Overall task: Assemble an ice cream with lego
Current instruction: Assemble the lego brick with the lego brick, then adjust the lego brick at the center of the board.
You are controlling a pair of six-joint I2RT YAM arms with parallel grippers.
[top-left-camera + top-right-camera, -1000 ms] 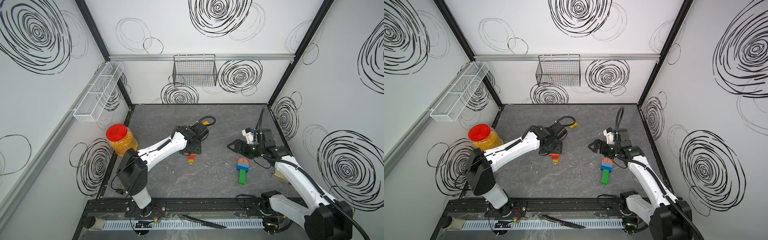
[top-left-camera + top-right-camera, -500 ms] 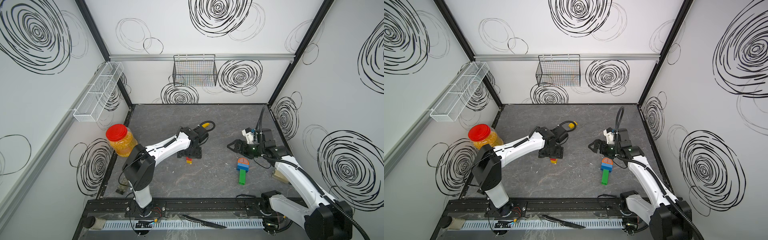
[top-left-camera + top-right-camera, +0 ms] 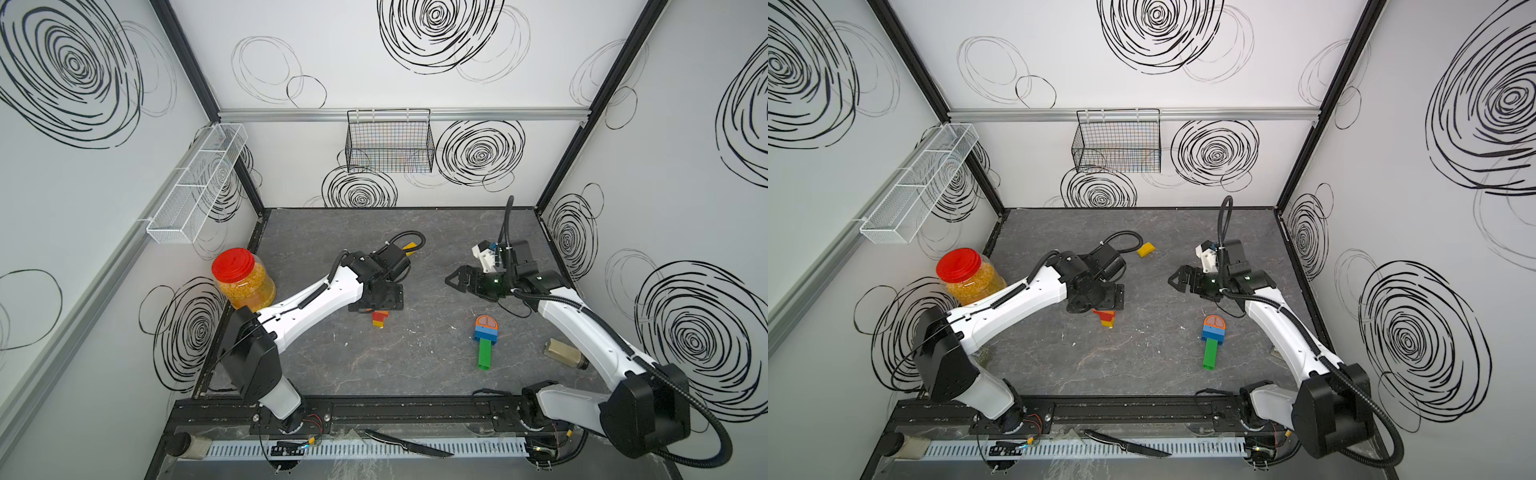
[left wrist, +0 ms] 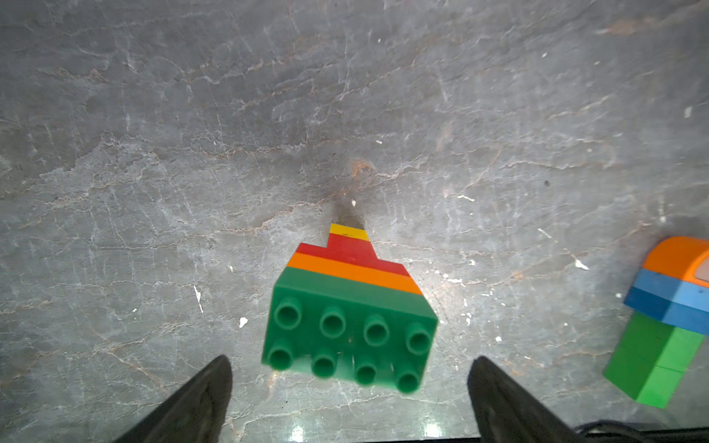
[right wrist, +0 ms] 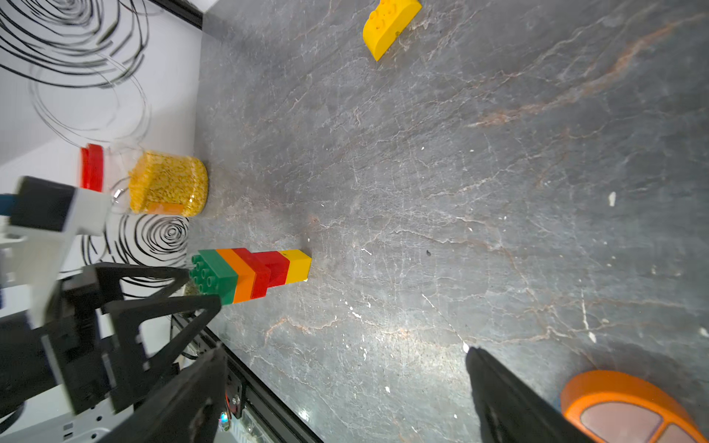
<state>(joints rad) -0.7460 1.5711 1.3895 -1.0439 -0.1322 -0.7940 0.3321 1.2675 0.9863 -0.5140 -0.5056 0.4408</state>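
Note:
A stack of lego (image 4: 349, 318) stands upright on the table, yellow at the base, then red, orange and a green studded brick on top. In both top views only its lower part (image 3: 379, 319) (image 3: 1108, 319) shows under my left gripper (image 3: 376, 297) (image 3: 1096, 297). The left gripper (image 4: 351, 360) hangs over the stack, open, its fingers (image 4: 199, 402) apart from the green brick. A second lego piece (image 3: 484, 340) (image 3: 1212, 340) lies flat: orange rounded top, blue, long green. A yellow rounded brick (image 3: 1145, 249) (image 5: 389, 27) lies further back. My right gripper (image 3: 457, 280) (image 3: 1177, 280) (image 5: 345, 353) is open and empty.
A red-lidded jar of yellow grains (image 3: 243, 276) (image 3: 967, 278) stands at the table's left edge. A small bottle (image 3: 563, 353) lies under the right arm. A knife (image 3: 409, 444) rests on the front rail. A wire basket (image 3: 390, 141) and a white mesh shelf (image 3: 195, 185) hang on the walls.
My left gripper has opened wide and let go of the stack, which now stands free on the table. The right arm has moved a little left and back.

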